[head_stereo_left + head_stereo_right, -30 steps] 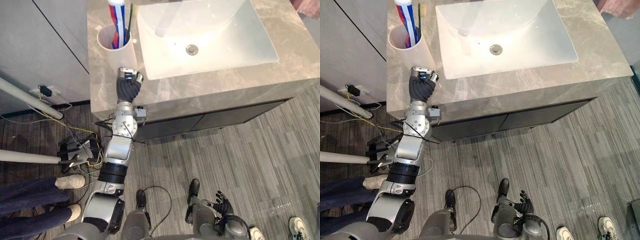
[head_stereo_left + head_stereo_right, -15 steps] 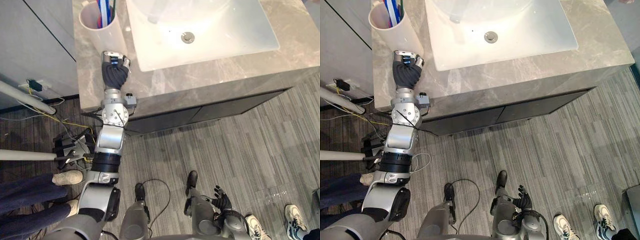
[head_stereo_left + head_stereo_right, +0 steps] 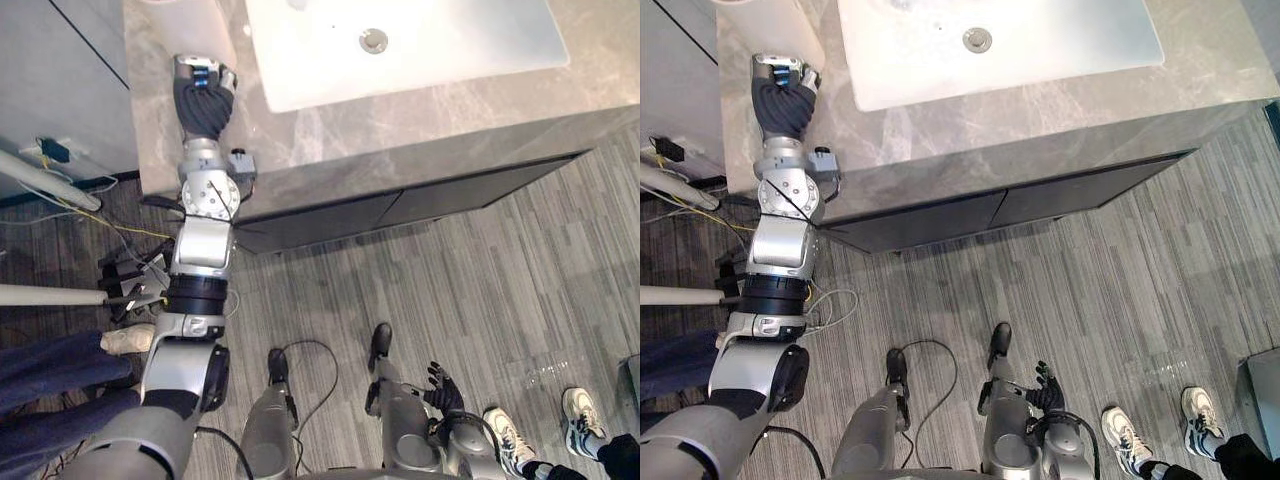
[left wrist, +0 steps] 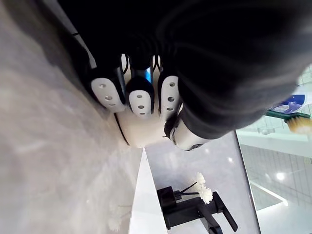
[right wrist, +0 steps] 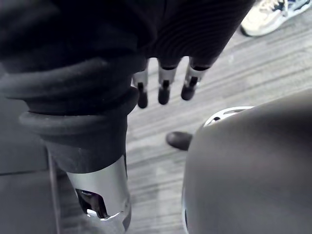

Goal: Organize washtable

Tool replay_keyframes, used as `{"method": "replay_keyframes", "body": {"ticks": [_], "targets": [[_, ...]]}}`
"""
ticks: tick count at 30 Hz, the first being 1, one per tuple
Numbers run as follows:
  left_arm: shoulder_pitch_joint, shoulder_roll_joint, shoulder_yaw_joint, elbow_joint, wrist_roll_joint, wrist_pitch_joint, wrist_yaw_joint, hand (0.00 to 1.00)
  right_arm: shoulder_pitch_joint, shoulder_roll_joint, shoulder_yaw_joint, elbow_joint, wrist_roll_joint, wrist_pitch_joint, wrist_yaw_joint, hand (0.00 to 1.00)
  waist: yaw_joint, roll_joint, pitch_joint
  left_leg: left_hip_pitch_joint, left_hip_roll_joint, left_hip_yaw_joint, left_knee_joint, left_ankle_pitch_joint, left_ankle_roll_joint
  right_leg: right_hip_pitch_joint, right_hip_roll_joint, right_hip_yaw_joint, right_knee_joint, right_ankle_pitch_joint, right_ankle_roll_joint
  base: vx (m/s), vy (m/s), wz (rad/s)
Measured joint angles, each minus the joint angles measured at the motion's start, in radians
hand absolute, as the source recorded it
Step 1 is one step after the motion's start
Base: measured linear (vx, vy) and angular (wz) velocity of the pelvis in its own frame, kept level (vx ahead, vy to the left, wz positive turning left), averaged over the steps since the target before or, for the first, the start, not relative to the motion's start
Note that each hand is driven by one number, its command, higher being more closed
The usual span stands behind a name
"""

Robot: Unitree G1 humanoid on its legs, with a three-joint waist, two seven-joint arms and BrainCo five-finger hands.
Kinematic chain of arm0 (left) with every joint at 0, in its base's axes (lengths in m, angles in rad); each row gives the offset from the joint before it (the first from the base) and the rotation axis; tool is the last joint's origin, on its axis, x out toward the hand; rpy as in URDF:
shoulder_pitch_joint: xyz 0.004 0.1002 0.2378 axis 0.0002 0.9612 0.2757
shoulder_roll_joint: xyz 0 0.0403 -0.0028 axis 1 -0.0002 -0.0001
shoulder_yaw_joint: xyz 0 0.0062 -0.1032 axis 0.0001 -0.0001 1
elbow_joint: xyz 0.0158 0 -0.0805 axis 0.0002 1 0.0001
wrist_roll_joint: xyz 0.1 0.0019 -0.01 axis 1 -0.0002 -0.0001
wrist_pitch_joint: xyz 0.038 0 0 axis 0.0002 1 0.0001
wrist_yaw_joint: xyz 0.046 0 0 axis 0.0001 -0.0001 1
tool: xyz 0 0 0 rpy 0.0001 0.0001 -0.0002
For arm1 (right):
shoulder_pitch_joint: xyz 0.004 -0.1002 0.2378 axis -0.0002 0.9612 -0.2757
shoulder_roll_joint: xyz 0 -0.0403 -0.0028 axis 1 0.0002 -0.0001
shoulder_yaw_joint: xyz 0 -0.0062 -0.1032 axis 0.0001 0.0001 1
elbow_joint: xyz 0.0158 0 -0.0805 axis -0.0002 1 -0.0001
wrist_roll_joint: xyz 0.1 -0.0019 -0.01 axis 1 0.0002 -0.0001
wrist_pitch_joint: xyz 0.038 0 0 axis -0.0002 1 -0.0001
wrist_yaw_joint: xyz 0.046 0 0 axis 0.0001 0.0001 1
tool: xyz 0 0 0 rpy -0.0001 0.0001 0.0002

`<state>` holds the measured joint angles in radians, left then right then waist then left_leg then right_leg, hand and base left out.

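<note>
On the counter [image 3: 400, 110] by the sink [image 3: 450, 40], left hand [image 3: 203, 95] fisted, empty (wrist view: black faucet [image 4: 195, 212] beyond); right hand [image 5: 165, 84] straight-fingered.

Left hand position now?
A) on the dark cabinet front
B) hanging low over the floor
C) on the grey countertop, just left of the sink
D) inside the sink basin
C: the left hand is up on the grey countertop, beside the left edge of the white sink. The right hand is the one hanging low over the wood-look floor.
</note>
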<state>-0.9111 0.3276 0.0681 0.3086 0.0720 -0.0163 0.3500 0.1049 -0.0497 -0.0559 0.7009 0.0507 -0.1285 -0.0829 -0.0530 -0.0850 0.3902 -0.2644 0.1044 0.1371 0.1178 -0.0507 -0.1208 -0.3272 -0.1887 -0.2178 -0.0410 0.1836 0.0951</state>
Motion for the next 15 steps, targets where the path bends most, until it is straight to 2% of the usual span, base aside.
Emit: {"method": "replay_keyframes", "body": {"ticks": [6,7,8,9,10,11,15], "targets": [[-0.145,0.096,-0.055,0.104,-0.060,0.010,0.001,1.00,-0.001,-0.005,0.028,-0.015,0.019,-0.003,-0.002,0.00,-0.003,-0.029,0.018,-0.035,-0.007,-0.002,-0.059,0.042,-0.020,-0.051,-0.003,0.009,-0.033,0.004,0.011,-0.08,-0.028,0.01],[-0.181,0.116,-0.069,0.134,-0.067,0.011,-0.001,1.00,-0.001,-0.006,0.028,-0.018,0.020,-0.004,-0.002,0.00,-0.004,-0.034,0.022,-0.039,-0.010,-0.003,-0.085,0.045,-0.023,-0.065,-0.003,0.014,-0.039,-0.010,0.031,-0.10,-0.063,-0.04],[-0.206,0.137,-0.069,0.156,-0.075,0.010,0.000,1.00,-0.007,-0.010,0.031,-0.019,0.022,-0.007,-0.002,0.00,-0.010,-0.030,0.027,-0.037,0.002,-0.015,-0.124,0.046,-0.023,-0.072,0.006,0.008,-0.052,-0.055,0.089,-0.08,-0.090,-0.12],[-0.219,0.152,-0.069,0.163,-0.081,0.010,0.000,1.00,-0.015,-0.015,0.033,-0.021,0.029,-0.009,0.000,0.00,-0.010,-0.016,0.033,-0.036,0.024,-0.014,-0.153,0.059,-0.020,-0.085,0.029,0.006,-0.021,-0.038,0.058,-0.09,-0.078,0.11],[-0.259,0.173,-0.073,0.193,-0.082,0.011,-0.001,1.00,-0.026,-0.016,0.034,-0.023,0.041,-0.018,-0.002,0.00,-0.029,-0.018,0.046,-0.036,0.029,-0.031,-0.177,0.104,-0.038,-0.089,0.033,0.017,0.087,-0.032,-0.007,-0.06,-0.062,0.27],[-0.294,0.187,-0.074,0.211,-0.085,0.011,0.001,1.00,-0.031,-0.018,0.036,-0.015,0.040,-0.019,-0.003,0.00,-0.038,-0.031,0.051,-0.040,0.024,-0.043,-0.200,0.126,-0.055,-0.087,0.041,0.015,0.057,-0.029,-0.027,-0.06,-0.046,0.27],[-0.308,0.250,-0.073,0.224,-0.101,0.013,0.000,1.00,-0.027,-0.032,0.036,0.007,0.055,-0.018,-0.004,0.00,-0.036,-0.029,0.052,-0.052,0.032,-0.035,-0.211,0.158,-0.042,-0.091,0.063,0.024,-0.006,-0.011,-0.015,-0.09,-0.048,-0.29]]}}
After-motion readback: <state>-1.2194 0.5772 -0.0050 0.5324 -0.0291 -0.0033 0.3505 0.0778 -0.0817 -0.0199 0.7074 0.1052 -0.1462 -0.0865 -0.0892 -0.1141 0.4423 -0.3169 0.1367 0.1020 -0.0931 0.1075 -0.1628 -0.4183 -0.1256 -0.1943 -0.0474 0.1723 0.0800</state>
